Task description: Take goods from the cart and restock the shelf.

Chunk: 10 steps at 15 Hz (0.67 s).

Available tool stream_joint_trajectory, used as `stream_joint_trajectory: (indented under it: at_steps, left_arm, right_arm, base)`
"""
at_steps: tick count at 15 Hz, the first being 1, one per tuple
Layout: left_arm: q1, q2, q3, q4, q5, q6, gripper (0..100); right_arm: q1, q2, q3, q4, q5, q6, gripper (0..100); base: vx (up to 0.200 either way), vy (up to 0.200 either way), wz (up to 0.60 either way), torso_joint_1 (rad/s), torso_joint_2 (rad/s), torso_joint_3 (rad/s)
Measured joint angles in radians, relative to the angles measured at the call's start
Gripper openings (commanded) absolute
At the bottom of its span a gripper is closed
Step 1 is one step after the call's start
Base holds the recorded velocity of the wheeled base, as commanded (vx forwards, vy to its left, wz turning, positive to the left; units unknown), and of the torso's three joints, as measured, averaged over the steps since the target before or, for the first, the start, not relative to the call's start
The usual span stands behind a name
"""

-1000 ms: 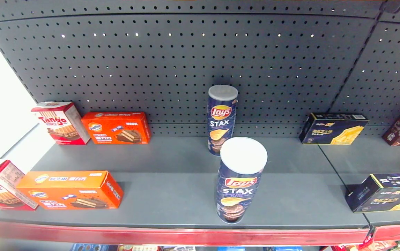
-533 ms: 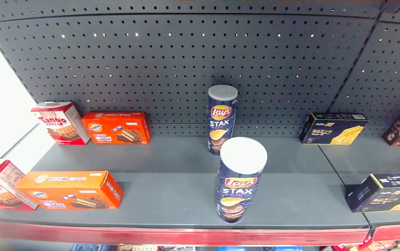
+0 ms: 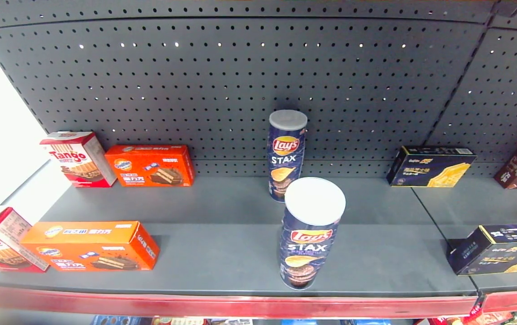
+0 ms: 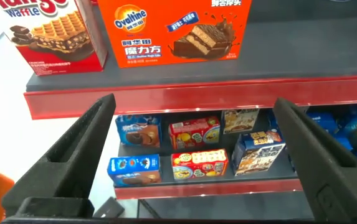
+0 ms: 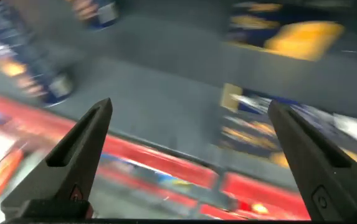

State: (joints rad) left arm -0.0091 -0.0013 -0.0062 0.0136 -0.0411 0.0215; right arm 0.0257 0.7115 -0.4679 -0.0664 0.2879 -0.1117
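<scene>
Head view: front chip can and rear chip can upright on the shelf, long axes vertical, lids up; front one near the shelf front, rear one by the back panel. Left wrist view: left pincer spread apart, empty, facing small boxes one tier down. Right wrist view: right pincer apart, empty.

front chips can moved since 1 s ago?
No. The front chips can keeps the same spot against the red shelf edge and the rear can.
</scene>
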Motion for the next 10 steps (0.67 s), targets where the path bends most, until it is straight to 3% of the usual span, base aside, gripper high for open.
stream_joint_trajectory:
  at_steps: [5,10]
  left_arm:
    - [0.0,0.0,0.0,0.0,0.0,0.0,100]
    - [0.0,0.0,0.0,0.0,0.0,-0.003,100]
  right_arm:
    - [0.264,0.31,-0.046,-0.127,-0.017,-0.021,100]
    - [0.428,0.482,-0.062,-0.175,-0.051,-0.026,100]
  base:
    - [0.0,0.0,0.0,0.0,0.0,0.0]
    - [0.0,0.0,0.0,0.0,0.0,0.0]
